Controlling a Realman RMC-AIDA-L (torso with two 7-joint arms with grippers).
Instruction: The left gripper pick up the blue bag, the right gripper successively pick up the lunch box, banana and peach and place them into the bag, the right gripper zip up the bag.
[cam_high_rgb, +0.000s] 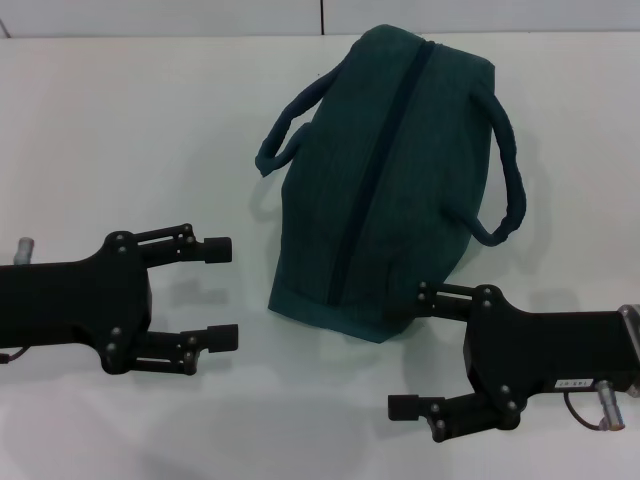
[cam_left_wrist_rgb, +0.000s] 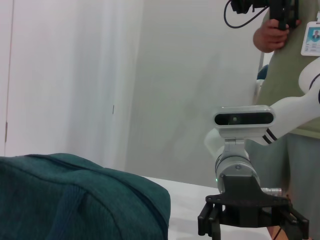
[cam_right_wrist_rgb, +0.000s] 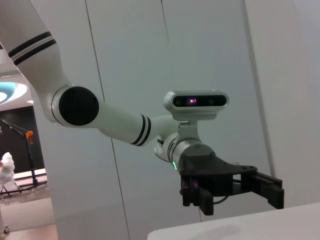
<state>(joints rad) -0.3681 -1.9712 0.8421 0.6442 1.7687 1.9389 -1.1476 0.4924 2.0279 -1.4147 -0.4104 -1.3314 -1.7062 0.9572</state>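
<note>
The dark teal fabric bag (cam_high_rgb: 385, 180) with its two padded loop handles lies on the white table (cam_high_rgb: 130, 130), toward the far side and a little right of the middle, its black zipper (cam_high_rgb: 375, 175) running along the top and, as far as I can make out, drawn shut. The left gripper (cam_high_rgb: 222, 294), a black two-fingered claw, hovers above the near left of the table, well apart from the bag, its fingers spread wide with nothing between them. The right gripper (cam_high_rgb: 410, 351), the black claw with a small white label, is at the near right; its fingers are also apart and empty, the farther one just beside the bag's near corner, possibly touching it. Behind the right gripper, a person in an olive shirt (cam_left_wrist_rgb: 290, 75) wears a badge.
</note>
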